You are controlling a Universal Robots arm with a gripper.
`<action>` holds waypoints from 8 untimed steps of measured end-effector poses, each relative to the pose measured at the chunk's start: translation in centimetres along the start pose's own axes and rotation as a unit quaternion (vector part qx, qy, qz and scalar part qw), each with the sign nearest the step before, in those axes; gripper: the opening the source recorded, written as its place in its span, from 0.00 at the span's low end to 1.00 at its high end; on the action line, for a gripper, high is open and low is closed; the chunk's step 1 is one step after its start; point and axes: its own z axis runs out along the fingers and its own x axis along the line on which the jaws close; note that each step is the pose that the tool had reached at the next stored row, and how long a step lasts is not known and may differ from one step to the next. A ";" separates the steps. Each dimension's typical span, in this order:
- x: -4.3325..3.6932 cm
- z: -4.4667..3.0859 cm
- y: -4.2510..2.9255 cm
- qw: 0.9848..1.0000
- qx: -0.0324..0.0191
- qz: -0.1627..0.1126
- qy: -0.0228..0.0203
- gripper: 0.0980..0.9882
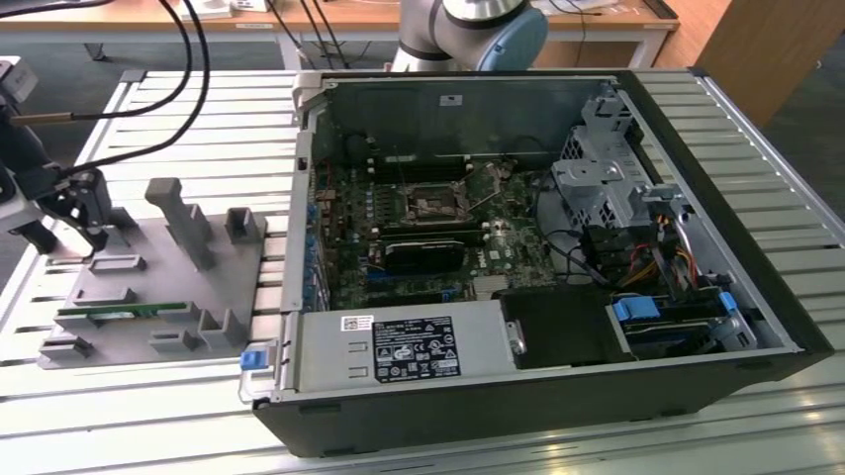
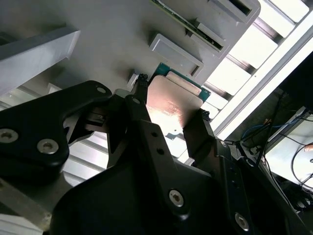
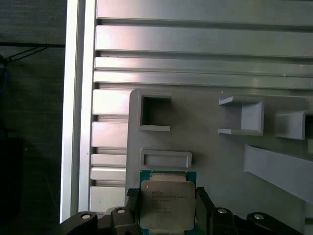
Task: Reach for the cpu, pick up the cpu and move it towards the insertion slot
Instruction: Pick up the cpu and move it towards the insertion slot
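Observation:
The cpu [image 3: 166,205], a square chip with a silvery top plate and a thin green rim, sits between the black fingers [image 3: 131,198] of my gripper [image 3: 166,196]. In the second wrist view the cpu [image 2: 173,100] is clamped on two opposite edges by the gripper [image 2: 171,105], just above the grey plastic tray [image 2: 98,44]. In the exterior view the gripper [image 1: 82,223] hangs over the tray's far left end [image 1: 145,287]. The insertion slot [image 1: 429,205], a dark square in a silvery bracket, lies on the motherboard inside the open computer case, well to the exterior view's right.
The tray holds upright grey posts [image 1: 178,218] and a long green memory stick [image 1: 119,312]. The case wall [image 1: 307,178] stands between tray and motherboard. A black block [image 1: 422,252] lies below the slot. Cables [image 1: 634,257] and a drive cage fill the case's right side.

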 end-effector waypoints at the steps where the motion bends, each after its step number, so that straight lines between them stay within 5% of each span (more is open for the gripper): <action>1: 0.00 -0.04 0.00 1.000 0.000 0.000 0.000 0.50; 8: 0.00 -0.36 0.01 1.000 0.000 0.000 0.000 0.50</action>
